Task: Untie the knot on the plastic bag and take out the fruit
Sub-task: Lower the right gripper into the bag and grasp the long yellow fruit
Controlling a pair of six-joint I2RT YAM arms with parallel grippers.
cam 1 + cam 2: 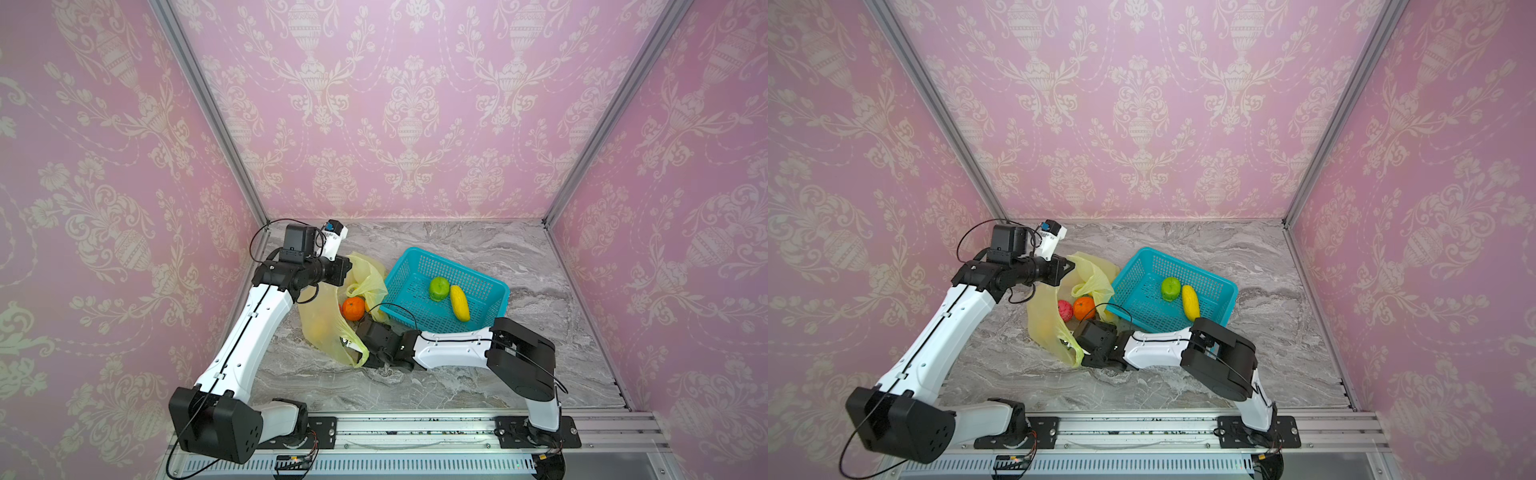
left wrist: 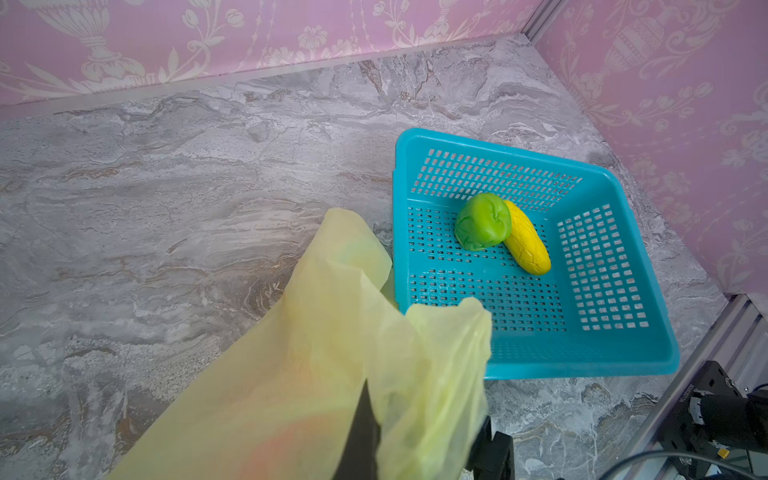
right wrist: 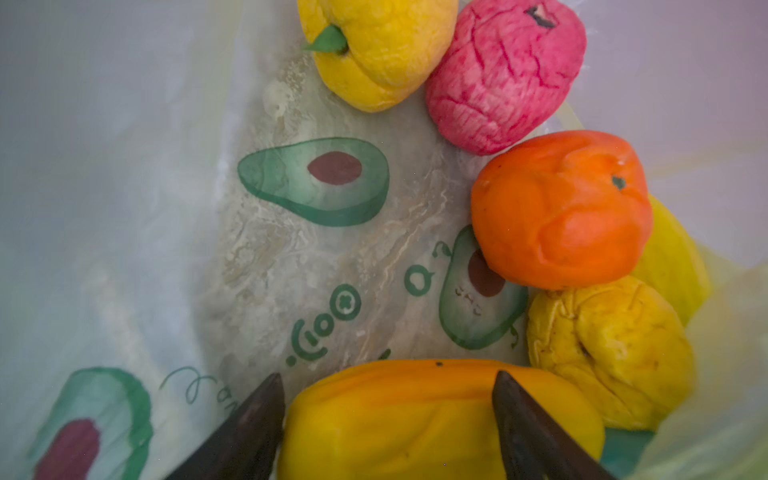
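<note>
The yellow-green plastic bag (image 1: 320, 328) lies open at the table's left middle. My left gripper (image 1: 347, 270) is shut on its upper edge (image 2: 332, 291) and holds it up. My right gripper (image 3: 388, 376) is inside the bag, open, with a long yellow-orange mango (image 3: 415, 419) between its fingers. Also in the bag are an orange (image 3: 561, 208), a pink-red ball (image 3: 503, 75), a yellow citrus (image 3: 374, 50), a crumpled yellow piece (image 3: 611, 353) and another yellow fruit (image 3: 673, 257). The knot is out of view.
A turquoise perforated basket (image 1: 415, 257) stands just right of the bag, touching it, and holds a green fruit (image 1: 439, 288) and a yellow mango (image 1: 460, 302). Pink walls close in the marble table (image 1: 478, 374) on three sides. The arms' rail (image 1: 415, 428) runs along the front.
</note>
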